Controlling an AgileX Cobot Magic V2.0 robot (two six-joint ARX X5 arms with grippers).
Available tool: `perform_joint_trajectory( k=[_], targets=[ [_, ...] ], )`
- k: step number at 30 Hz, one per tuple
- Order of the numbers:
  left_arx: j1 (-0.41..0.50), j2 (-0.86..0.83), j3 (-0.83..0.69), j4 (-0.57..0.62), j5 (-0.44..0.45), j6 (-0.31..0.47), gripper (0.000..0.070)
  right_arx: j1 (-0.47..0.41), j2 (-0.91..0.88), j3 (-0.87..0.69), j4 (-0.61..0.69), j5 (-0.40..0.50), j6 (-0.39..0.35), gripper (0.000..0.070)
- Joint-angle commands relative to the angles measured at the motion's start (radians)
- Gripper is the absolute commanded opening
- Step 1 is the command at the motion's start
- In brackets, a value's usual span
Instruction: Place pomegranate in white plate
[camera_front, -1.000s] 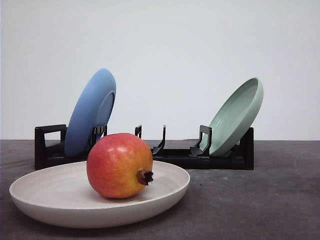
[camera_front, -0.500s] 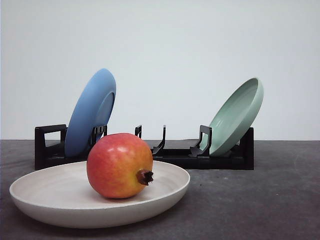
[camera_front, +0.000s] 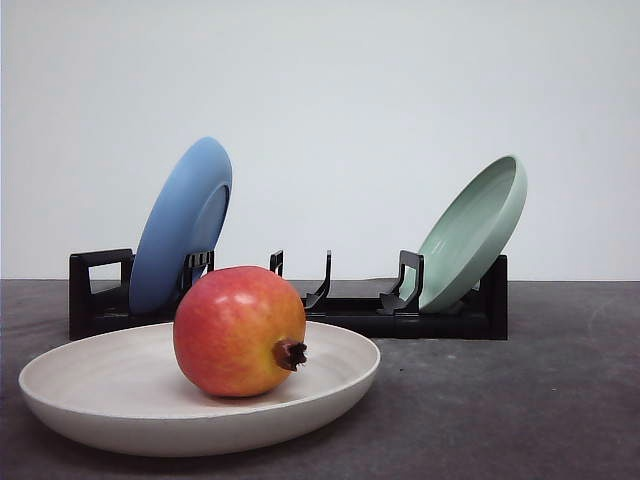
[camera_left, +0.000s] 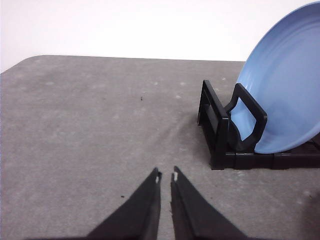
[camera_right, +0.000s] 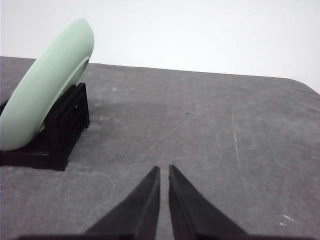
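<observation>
No change over the last second: pomegranate (camera_front: 239, 331) rests inside the white plate (camera_front: 90, 385), left gripper (camera_left: 165, 176) and right gripper (camera_right: 164, 169) fingers together, holding nothing; placement judged complete.

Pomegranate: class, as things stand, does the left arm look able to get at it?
Probably yes: the pomegranate sits uncovered in the white plate, open from above. The left gripper, nearly shut, would need to open first.

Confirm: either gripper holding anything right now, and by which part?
Nothing held. Left gripper and right gripper are shut on nothing over bare table; the pomegranate sits in the white plate.
</observation>
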Motion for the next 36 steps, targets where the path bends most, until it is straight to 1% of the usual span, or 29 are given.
perform_joint_trajectory(
  k=[1,36],
  targets=[
    [0.000,-0.001,-0.010,0.011,-0.002,-0.004,0.0016,-0.001,0.001,-0.004,0.009,0.000,0.011,0.0029],
    [0.000,-0.001,-0.010,0.011,-0.002,-0.004,0.0016,-0.001,0.001,-0.004,0.009,0.000,0.011,0.0029]
  ],
)
